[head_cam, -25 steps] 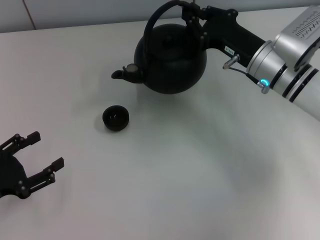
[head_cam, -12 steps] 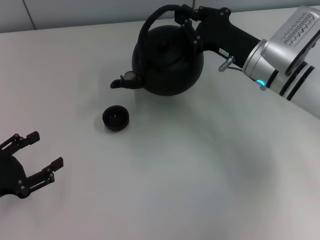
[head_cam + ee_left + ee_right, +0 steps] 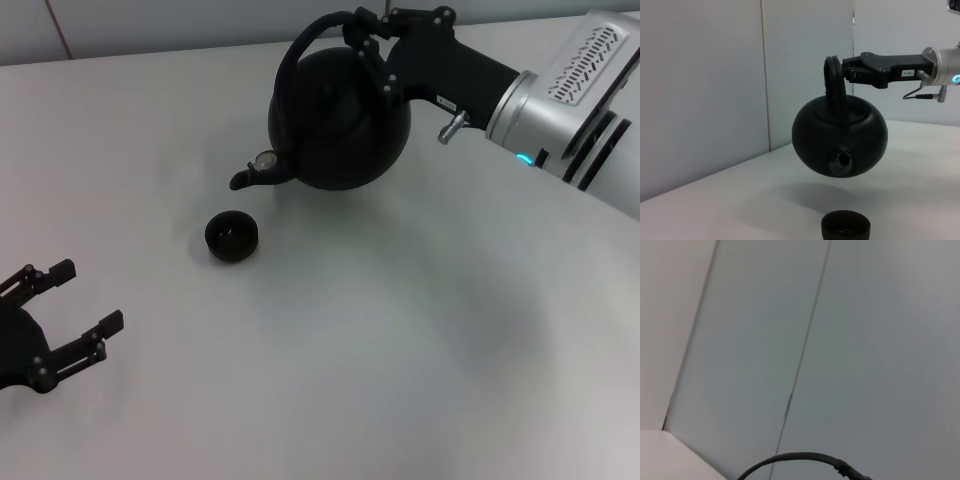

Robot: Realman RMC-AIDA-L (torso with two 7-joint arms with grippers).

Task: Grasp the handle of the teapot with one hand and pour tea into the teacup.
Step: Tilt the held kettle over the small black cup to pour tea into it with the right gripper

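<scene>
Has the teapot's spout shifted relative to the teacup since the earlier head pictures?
Yes. In the head view the teapot, held by the right gripper, has its spout lower and closer to the unmoved teacup.

You have open table (image 3: 400,380) all across the near and right side — nothing stands there. The teapot (image 3: 340,120), hanging off the surface in the right gripper (image 3: 368,35), blocks the far middle, its spout above and just beyond the teacup (image 3: 232,235). The left gripper (image 3: 75,310) sits at the near left corner, well apart from both.
</scene>
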